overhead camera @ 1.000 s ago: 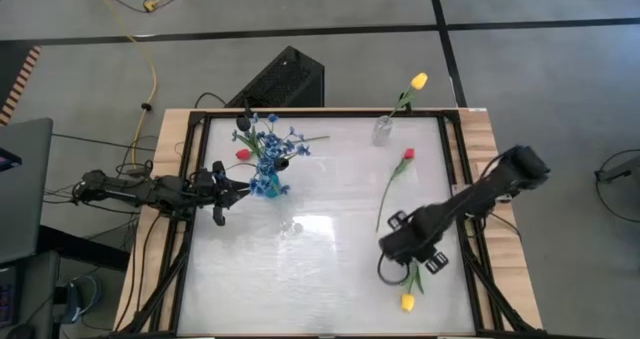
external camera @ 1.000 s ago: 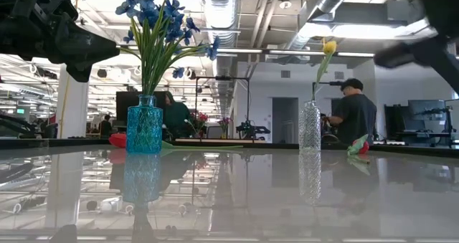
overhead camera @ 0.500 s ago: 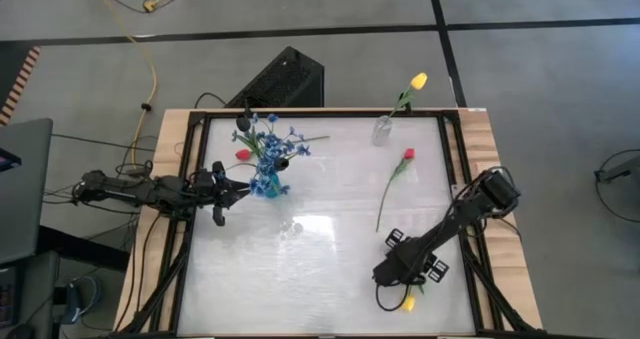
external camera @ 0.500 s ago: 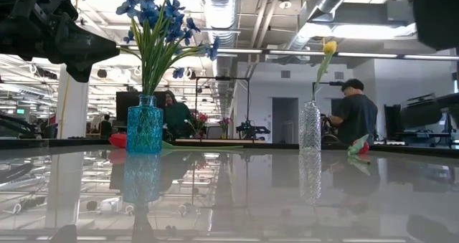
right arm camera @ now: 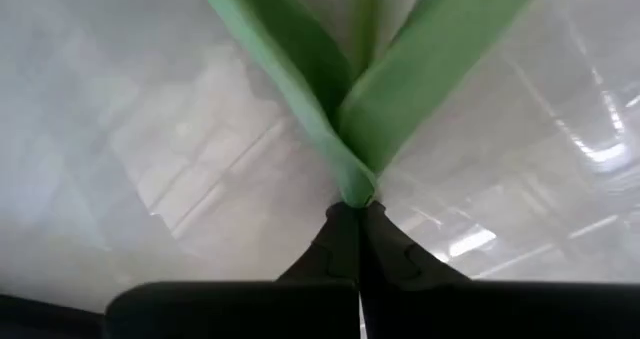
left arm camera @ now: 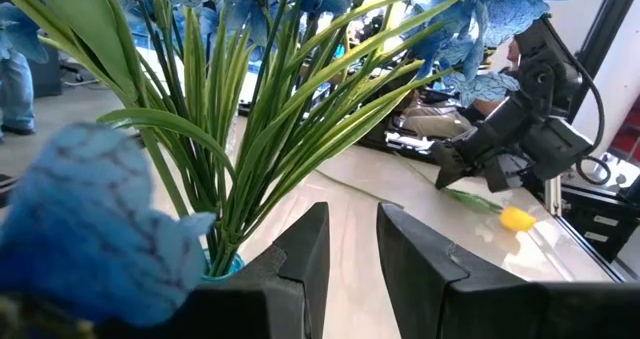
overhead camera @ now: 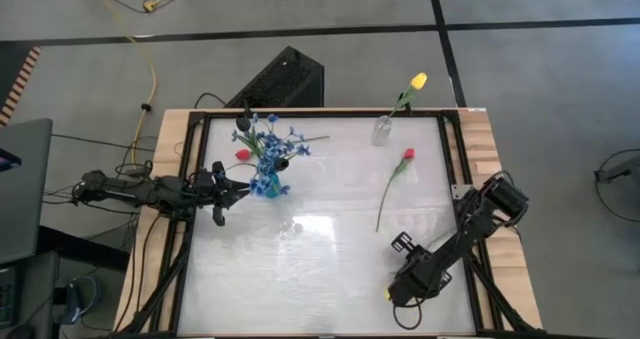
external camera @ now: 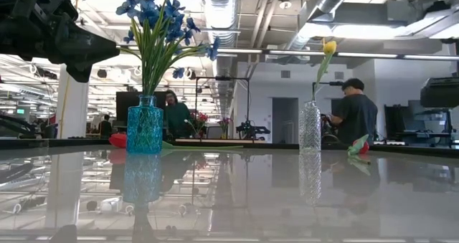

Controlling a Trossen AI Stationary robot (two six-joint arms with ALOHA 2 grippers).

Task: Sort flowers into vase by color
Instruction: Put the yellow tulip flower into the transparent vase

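A yellow tulip (overhead camera: 388, 293) lies near the table's front right, and my right gripper (overhead camera: 402, 289) is down on it, shut on its green stem. A blue vase (overhead camera: 268, 184) at the back left holds blue sprays (external camera: 154, 13) and black-headed blooms (overhead camera: 243, 125). A clear vase (overhead camera: 382, 130) at the back holds another yellow tulip (overhead camera: 419, 80). One red tulip (overhead camera: 408, 154) lies flat on the table, and another (overhead camera: 242, 154) lies behind the blue vase. My left gripper (left arm camera: 353, 249) waits level beside the blue vase with its fingers a little apart and nothing between them. My right gripper pinches the yellow tulip's stem between its two fingertips, at the spot where two green leaves fork (right arm camera: 355, 191). The fingers come from above, slanting down. The arm hides most of the flower in the high view; its yellow head (left arm camera: 517, 218) rests on the table.
The glossy table top (overhead camera: 300, 269) is framed by black rails (overhead camera: 185, 239). A black box (overhead camera: 282, 79) stands behind the far edge. A person (external camera: 355, 114) stands in the room beyond the table. Open table lies between the two vases and the front edge.
My right gripper has come down and toward the table's near edge, tipping more steeply downward, and now sits on the yellow tulip at the front right. That tulip's head has shifted a little left; the other flowers and the vases have kept their places.
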